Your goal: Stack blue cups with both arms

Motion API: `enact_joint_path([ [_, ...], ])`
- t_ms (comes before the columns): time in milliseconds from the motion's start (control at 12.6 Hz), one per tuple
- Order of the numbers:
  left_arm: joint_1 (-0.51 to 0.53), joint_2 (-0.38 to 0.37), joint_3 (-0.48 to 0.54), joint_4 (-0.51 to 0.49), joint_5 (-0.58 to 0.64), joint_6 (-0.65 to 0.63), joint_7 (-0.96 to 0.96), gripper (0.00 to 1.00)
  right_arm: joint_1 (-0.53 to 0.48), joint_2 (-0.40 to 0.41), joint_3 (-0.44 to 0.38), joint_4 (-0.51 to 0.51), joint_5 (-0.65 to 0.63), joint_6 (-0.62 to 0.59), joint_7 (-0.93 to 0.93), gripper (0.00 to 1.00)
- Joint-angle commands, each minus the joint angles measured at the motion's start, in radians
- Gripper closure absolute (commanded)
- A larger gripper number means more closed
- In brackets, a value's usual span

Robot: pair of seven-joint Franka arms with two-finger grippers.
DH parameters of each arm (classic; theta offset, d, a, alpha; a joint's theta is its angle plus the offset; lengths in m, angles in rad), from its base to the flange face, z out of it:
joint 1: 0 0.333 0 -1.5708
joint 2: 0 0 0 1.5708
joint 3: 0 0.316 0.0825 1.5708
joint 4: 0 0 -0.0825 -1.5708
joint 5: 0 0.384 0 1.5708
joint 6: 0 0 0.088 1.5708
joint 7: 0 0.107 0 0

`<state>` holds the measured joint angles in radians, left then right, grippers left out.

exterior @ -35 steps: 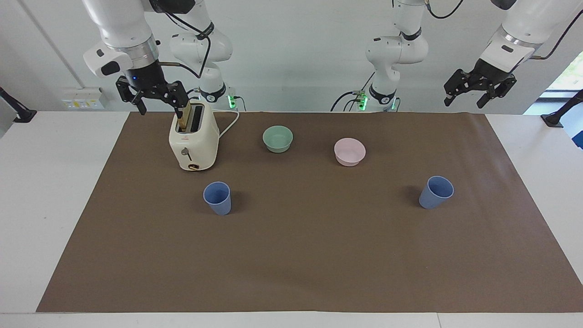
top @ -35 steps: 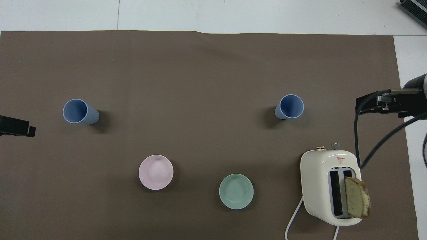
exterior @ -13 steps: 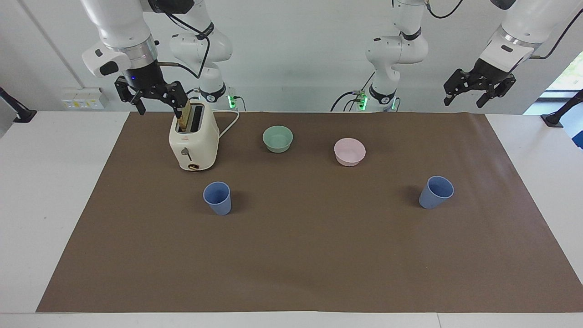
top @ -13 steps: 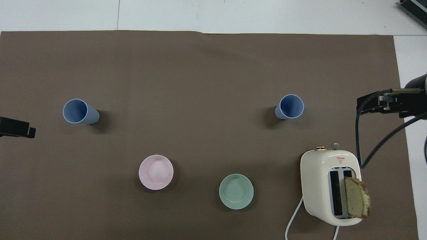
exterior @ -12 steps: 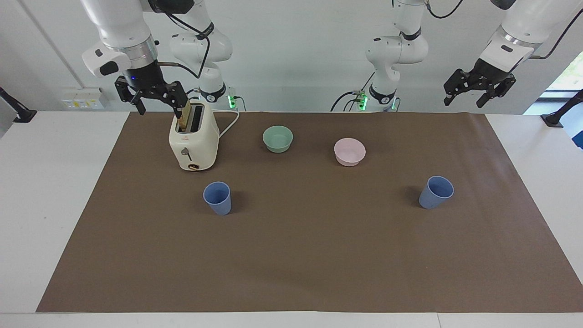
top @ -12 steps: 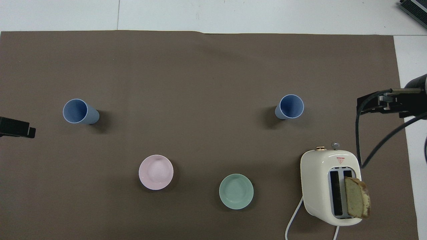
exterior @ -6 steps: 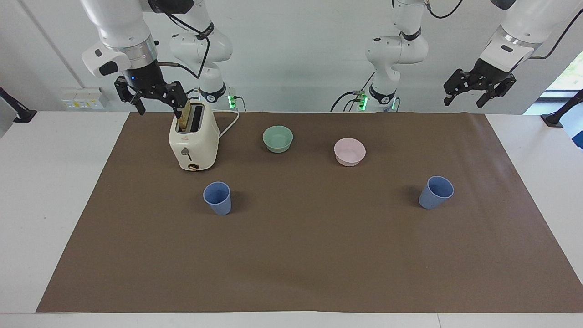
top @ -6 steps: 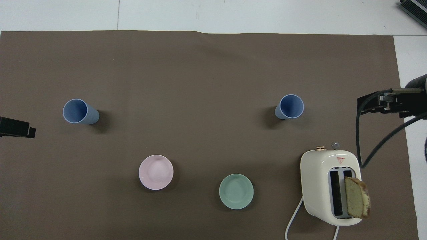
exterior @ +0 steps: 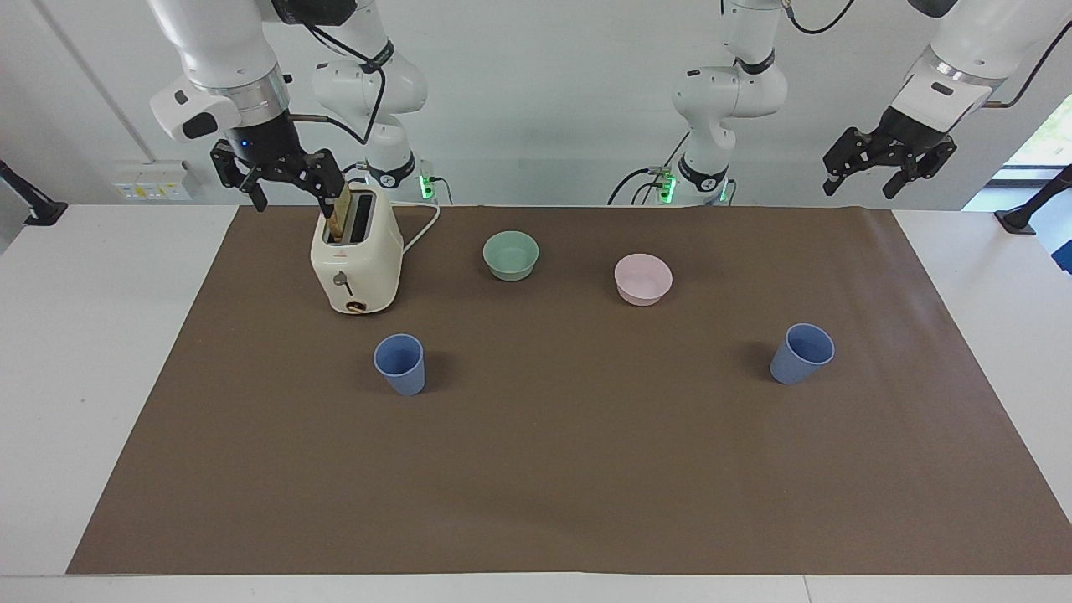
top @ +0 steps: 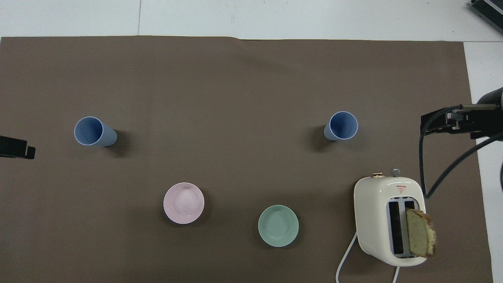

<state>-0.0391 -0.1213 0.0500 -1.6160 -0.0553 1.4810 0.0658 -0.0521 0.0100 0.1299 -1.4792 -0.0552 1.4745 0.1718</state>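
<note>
The right gripper (exterior: 289, 191) hangs as before high over the mat, farther from the robots than the toaster (exterior: 356, 260) at the right arm's end of the surface (exterior: 84, 335), fingers apart and empty; the bread slice (exterior: 339, 219) is in a slot. One blue cup (exterior: 400, 363) stands upright farther from the robots than the toaster; green bowl (exterior: 511, 255), pink bowl (exterior: 643, 279) and the second blue cup (exterior: 801, 353) are unmoved on the brown mat (exterior: 569, 469). Only the left gripper (exterior: 888, 172), fingers apart and empty, has shifted slightly outward toward its end.
</note>
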Motion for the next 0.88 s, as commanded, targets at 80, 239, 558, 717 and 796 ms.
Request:
enact_joint_path([
  [80, 0.008, -0.012, -0.006, -0.027, 0.022, 0.061, -0.006, 0.0, -0.014, -0.019, 0.005, -0.023, 0.021, 0.021, -0.003, 0.0],
  [239, 0.008, 0.011, -0.006, -0.038, 0.022, 0.077, -0.006, 0.0, -0.014, -0.019, 0.005, -0.024, 0.023, 0.021, -0.003, 0.0],
  [558, 0.04, 0.04, -0.006, -0.188, 0.022, 0.281, 0.002, 0.0, -0.014, -0.019, 0.005, -0.024, 0.021, 0.021, -0.002, 0.0],
  [717, 0.056, 0.075, -0.006, -0.225, 0.022, 0.387, -0.001, 0.0, -0.014, -0.019, 0.005, -0.024, 0.021, 0.023, -0.003, 0.0],
  [796, 0.065, 0.104, -0.006, -0.225, 0.022, 0.409, -0.009, 0.0, -0.014, -0.018, 0.005, -0.024, 0.021, 0.023, -0.005, 0.0],
])
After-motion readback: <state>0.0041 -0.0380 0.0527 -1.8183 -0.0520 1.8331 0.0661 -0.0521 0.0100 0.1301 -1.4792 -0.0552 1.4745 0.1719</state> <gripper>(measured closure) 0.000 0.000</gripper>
